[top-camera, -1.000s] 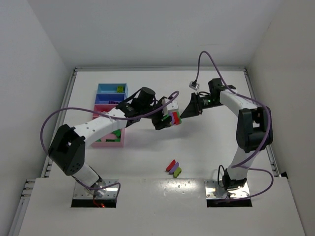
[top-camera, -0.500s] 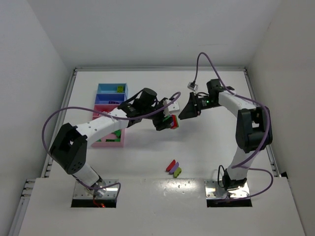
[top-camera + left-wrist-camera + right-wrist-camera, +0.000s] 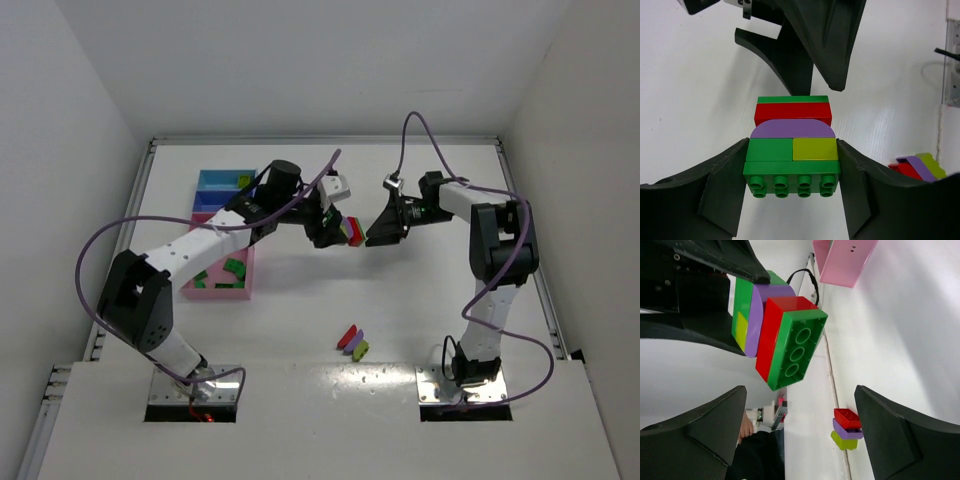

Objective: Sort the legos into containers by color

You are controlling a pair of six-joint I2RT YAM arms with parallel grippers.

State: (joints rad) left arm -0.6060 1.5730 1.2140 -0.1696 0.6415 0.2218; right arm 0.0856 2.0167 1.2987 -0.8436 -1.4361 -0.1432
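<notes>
The left gripper [image 3: 340, 230] holds a stacked block [image 3: 350, 230] of small plastic bricks up in the air, over the middle of the white counter [image 3: 420, 300]. Its two black fingers [image 3: 725, 190] are partly closed and press on the sides of the bottom layers, which are a green brick and a green and yellow-green pair. Above those sit a rounded purple brick, a red brick and a flat green brick, and this end sticks out free.

The right gripper [image 3: 372, 232] is wide open and holds nothing. Seen from above, it sits at 3 o'clock from the block, just beside it. I cannot tell if it touches the block yet.

The main thing is how the block lies. Its stack runs from 9 o'clock to 3 o'clock, and the red and green end points right at the open right gripper. So the right gripper is the one that can pinch that free end and pull it off while the left one holds on tight.

The row of light blue, darker blue and pink plastic trays [image 3: 215, 293] is at 9 o'clock from the block, nearer the left arm. Some green bricks lie in the pink tray. A small pile [image 3: 352, 342] of red, purple and yellow-green bricks lies on the counter at 6 o'clock.
</notes>
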